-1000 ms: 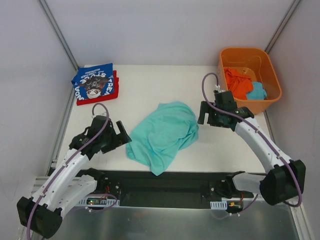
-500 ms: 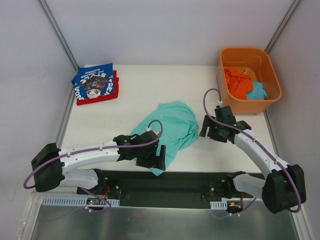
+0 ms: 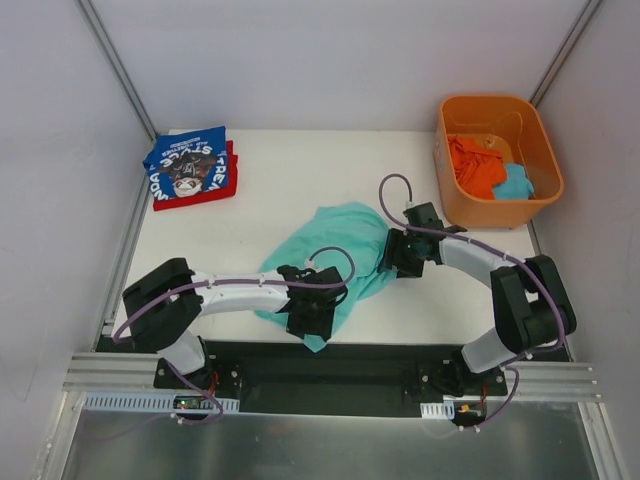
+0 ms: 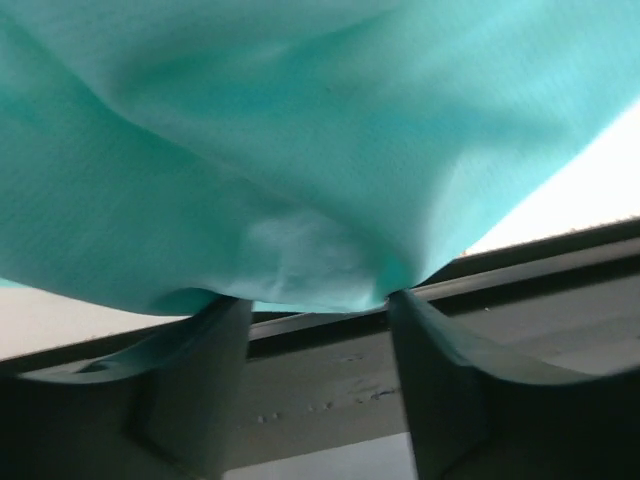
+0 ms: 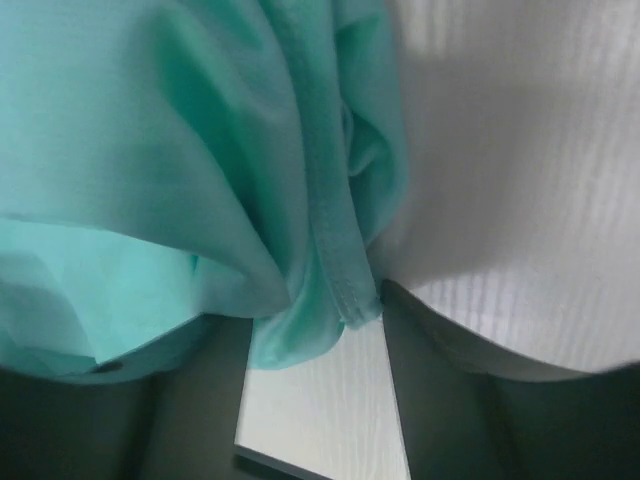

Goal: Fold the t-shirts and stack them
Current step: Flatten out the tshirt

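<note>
Far right corner: rigid orange plastic tub (image 3: 447, 165), with crumpled orange cloth (image 3: 473, 165) and a small blue-green cloth (image 3: 515, 183) inside. Far left corner: folded royal-blue t-shirt (image 3: 187, 163) with white lettering and a graphic, stacked on a folded red t-shirt (image 3: 196, 196), well apart from both arms.

Underneath everything, a flat white table (image 3: 250, 225), bordered by a black strip (image 3: 350, 362) along the near edge. Around it, plain white walls (image 3: 330, 60) with thin metal rails in the corners.

In the middle of the table, a crumpled mint-teal cloth t-shirt (image 3: 340, 250), unfolded and bunched. Long axis diagonal, from near left to far right, with a narrow tip pointing at the near edge beside the black strip.

Left arm stretched low across the near left of the table, partly covering the shirt's near edge. Left gripper (image 4: 315, 305) at that near tip, fingers apart, cloth lying between the fingertips but not clamped. Right gripper (image 5: 312, 320) at the shirt's right side, fingers likewise apart, a bunched hem lying between them, not pinched.
</note>
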Robot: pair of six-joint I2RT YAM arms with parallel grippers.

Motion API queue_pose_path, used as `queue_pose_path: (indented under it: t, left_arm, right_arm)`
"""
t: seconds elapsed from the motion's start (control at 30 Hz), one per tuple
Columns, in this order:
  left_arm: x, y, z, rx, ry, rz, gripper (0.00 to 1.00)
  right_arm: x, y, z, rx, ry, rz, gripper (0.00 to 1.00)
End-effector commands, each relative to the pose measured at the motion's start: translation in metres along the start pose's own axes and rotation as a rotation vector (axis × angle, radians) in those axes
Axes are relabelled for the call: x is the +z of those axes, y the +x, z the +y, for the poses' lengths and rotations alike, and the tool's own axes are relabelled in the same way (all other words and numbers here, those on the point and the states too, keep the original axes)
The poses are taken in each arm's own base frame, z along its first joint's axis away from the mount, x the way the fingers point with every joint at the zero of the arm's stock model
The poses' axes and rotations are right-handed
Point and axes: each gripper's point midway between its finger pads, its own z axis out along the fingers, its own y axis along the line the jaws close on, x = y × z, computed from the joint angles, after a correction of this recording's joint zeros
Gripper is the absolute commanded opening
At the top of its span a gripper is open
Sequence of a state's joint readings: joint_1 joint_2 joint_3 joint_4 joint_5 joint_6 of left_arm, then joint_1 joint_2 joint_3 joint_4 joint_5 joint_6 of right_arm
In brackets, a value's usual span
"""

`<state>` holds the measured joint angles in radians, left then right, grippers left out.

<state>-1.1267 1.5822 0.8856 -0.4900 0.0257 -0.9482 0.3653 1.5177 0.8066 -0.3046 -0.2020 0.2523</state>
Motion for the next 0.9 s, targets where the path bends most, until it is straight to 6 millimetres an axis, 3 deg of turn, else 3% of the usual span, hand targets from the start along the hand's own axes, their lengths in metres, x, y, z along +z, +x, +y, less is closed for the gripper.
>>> queue_pose_path:
  t: [0.0, 0.03, 0.1, 0.13, 0.27, 0.3, 0.4, 0.47, 0.5, 0.57, 0.6, 0.67, 0.73, 0.87]
  left_arm:
    - [-0.003, -0.022, 0.005, -0.021, -0.129, -0.082, 0.46]
    - [-0.001, -0.023, 0.01, -0.022, -0.164, -0.078, 0.32]
    - [-0.004, -0.033, 0.009, -0.024, -0.19, -0.114, 0.19]
    - [-0.005, -0.034, 0.013, -0.026, -0.215, -0.115, 0.0]
    - [-0.025, -0.049, 0.012, -0.039, -0.203, -0.207, 0.0]
    - [-0.033, -0.058, 0.015, -0.04, -0.209, -0.263, 0.0]
    - [-0.08, -0.081, 0.021, -0.058, -0.177, -0.429, 0.0]
    - [-0.124, -0.095, 0.023, -0.065, -0.111, -0.554, 0.0]
    - [-0.144, -0.108, 0.031, -0.076, -0.124, -0.643, 0.0]
    - [-0.204, -0.121, 0.038, -0.102, -0.057, -0.805, 0.0]
    - [-0.225, -0.126, 0.044, -0.117, -0.044, -0.871, 0.0]
    - [-0.283, -0.13, 0.061, -0.167, 0.007, -1.031, 0.0]
    - [-0.323, -0.127, 0.079, -0.204, 0.047, -1.135, 0.0]
    - [-0.379, -0.115, 0.09, -0.192, 0.186, -1.239, 0.0]
  right_arm:
    - [0.009, -0.012, 0.02, -0.021, -0.064, -0.009, 0.48]
    - [0.011, -0.011, 0.021, -0.022, -0.064, -0.003, 0.43]
    - [0.005, -0.011, 0.02, -0.036, -0.058, -0.009, 0.26]
    - [0.002, -0.011, 0.019, -0.045, -0.047, -0.013, 0.23]
    - [-0.028, -0.017, 0.007, -0.096, 0.034, -0.079, 0.14]
    - [-0.044, -0.018, 0.0, -0.12, 0.072, -0.106, 0.13]
    - [-0.082, -0.022, -0.006, -0.163, 0.119, -0.175, 0.12]
    - [-0.105, -0.03, -0.012, -0.203, 0.169, -0.238, 0.11]
    - [-0.128, -0.032, -0.008, -0.218, 0.16, -0.282, 0.11]
    - [-0.154, -0.038, -0.005, -0.25, 0.156, -0.344, 0.11]
    - [-0.182, -0.041, 0.002, -0.265, 0.133, -0.404, 0.11]
    - [-0.209, -0.037, 0.005, -0.309, 0.123, -0.433, 0.11]
    - [-0.257, -0.042, 0.018, -0.332, 0.077, -0.551, 0.11]
    - [-0.33, -0.024, 0.049, -0.429, -0.112, -0.705, 0.13]
